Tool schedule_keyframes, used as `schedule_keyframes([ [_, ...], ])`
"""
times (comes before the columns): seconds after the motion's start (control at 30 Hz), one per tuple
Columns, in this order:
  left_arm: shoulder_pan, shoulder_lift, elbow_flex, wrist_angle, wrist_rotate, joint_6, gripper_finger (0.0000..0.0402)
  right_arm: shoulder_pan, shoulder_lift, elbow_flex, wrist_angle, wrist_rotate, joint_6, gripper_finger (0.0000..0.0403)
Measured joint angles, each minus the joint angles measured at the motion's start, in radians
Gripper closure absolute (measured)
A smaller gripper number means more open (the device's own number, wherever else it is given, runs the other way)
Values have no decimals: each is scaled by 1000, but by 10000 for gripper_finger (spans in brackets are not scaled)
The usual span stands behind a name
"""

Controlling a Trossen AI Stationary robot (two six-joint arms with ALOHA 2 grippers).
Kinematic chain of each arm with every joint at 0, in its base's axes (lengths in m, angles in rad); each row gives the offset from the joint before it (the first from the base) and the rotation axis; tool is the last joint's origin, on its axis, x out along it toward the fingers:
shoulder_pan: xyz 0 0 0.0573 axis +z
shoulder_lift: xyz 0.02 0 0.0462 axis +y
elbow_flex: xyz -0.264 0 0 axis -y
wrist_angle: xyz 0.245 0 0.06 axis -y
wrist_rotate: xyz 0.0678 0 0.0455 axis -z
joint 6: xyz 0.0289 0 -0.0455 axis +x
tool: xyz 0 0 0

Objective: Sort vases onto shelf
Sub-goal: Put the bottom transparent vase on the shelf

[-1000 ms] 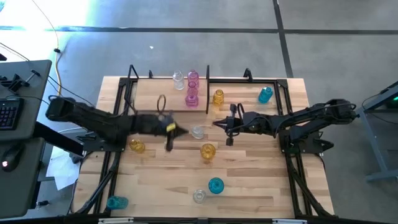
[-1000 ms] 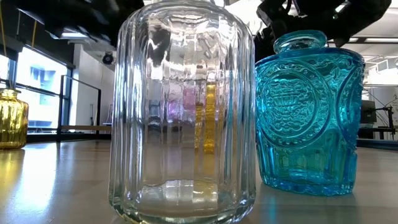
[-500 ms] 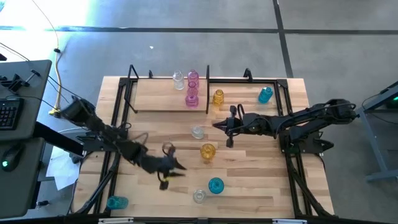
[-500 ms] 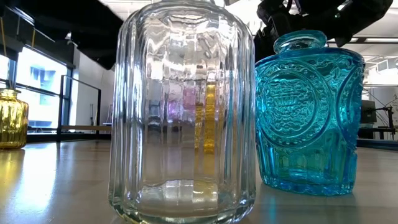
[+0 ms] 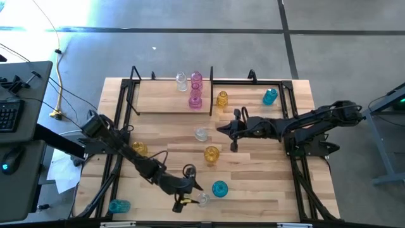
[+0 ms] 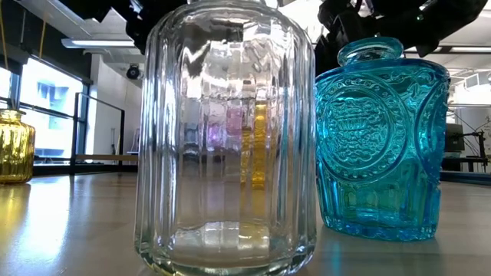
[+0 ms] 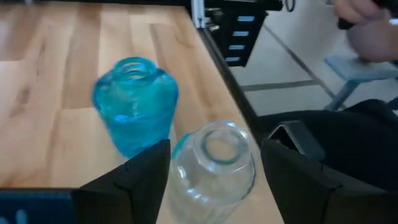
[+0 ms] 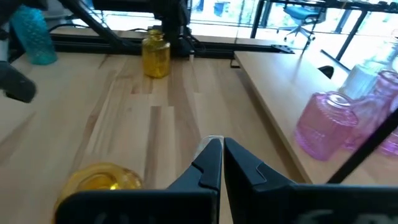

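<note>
Many vases (image 5: 219,188) – one shelf (image 5: 171,95), two arms (image 5: 304,126)

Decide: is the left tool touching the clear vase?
Apart. The left wrist view shows the left tool open around the clear vase, gaps on both sides.

glossy ribbed glass vase (image 6: 226,138); pale wood table (image 5: 253,183)

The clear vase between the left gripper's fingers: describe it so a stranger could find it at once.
Start at the near edge of the wooden table, the edge away from the shelf. Two vases stand close together there, with the left gripper open around one. That is the clear vase, colourless with plain ribbed sides, unlike the embossed teal-blue vase beside it.
</note>
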Motion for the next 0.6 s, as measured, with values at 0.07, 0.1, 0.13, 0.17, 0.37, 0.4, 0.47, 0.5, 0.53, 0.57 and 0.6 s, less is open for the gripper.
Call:
schedule_keyframes([
  [0.07,0,6,5,-5,0,-14,159,8,0,0,1,0,0,403],
  [0.1,0,9,9,0,0,-24,158,12,0,0,0,0,0,403],
  [0.13,0,9,9,-1,-2,-33,158,16,0,0,0,0,0,403],
  [0.17,1,9,9,1,-7,-40,158,20,0,0,0,0,0,403],
  [0.37,-1,9,9,-1,-26,-49,158,47,0,0,-6,46,-2,403],
  [0.4,-4,9,9,0,-27,-45,158,50,0,0,-5,50,-3,403],
  [0.47,-10,9,9,7,-27,-32,158,53,0,0,-5,54,-3,403],
  [0.5,-14,12,9,15,-27,-32,158,53,0,0,-5,53,-3,403],
  [0.53,-16,20,10,31,-26,-33,158,53,0,0,-5,54,-3,403],
  [0.57,-21,29,14,33,-25,-31,158,53,0,0,-5,54,-3,403],
  [0.6,-24,39,19,32,-25,-28,158,53,0,0,-5,55,-3,403],
])
